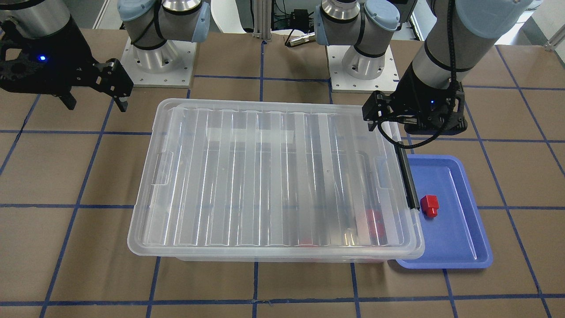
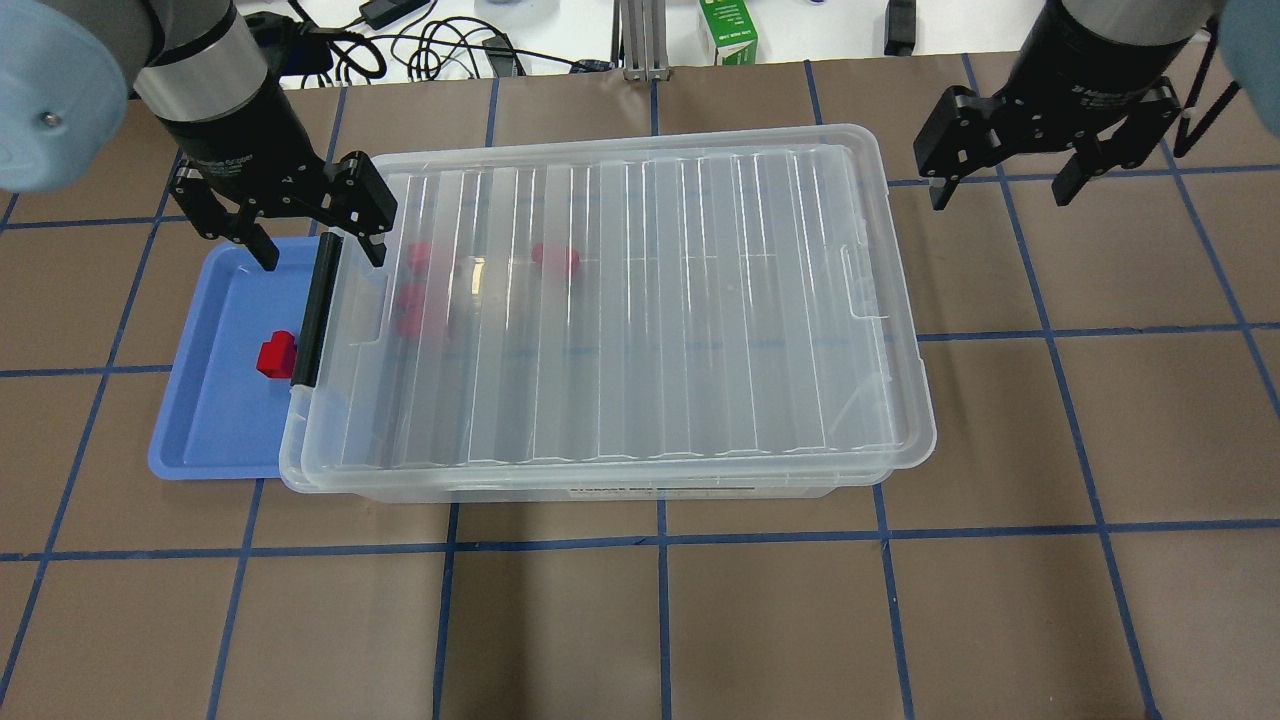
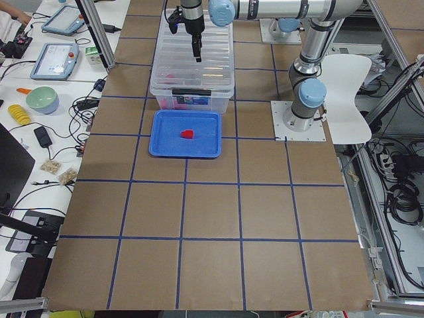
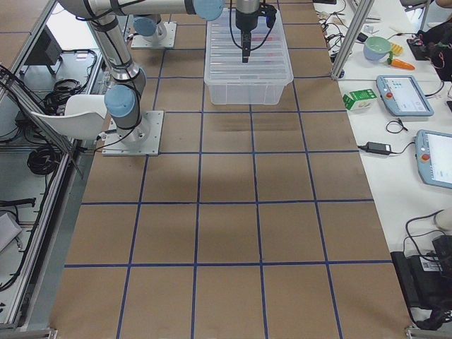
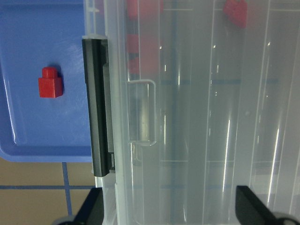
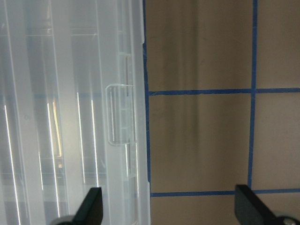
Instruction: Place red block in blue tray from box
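Note:
One red block (image 2: 275, 353) lies in the blue tray (image 2: 205, 425), also seen in the front view (image 1: 429, 206) and the left wrist view (image 5: 50, 86). The tray sits against the box's (image 2: 650, 300) latch end. The ribbed lid is on the box, and the black latch bar (image 2: 312, 310) is on its short side by the tray. Several more red blocks (image 2: 555, 258) show blurred through the lid. My left gripper (image 2: 322, 258) is open and empty, above the latch end. My right gripper (image 2: 1000, 198) is open and empty, beyond the box's other end.
Brown paper with a blue tape grid covers the table. The arm bases (image 1: 159, 66) stand at the robot's side of the box. A green carton (image 2: 728, 30) and cables lie past the far table edge. Open table lies in front of the box (image 2: 660, 620).

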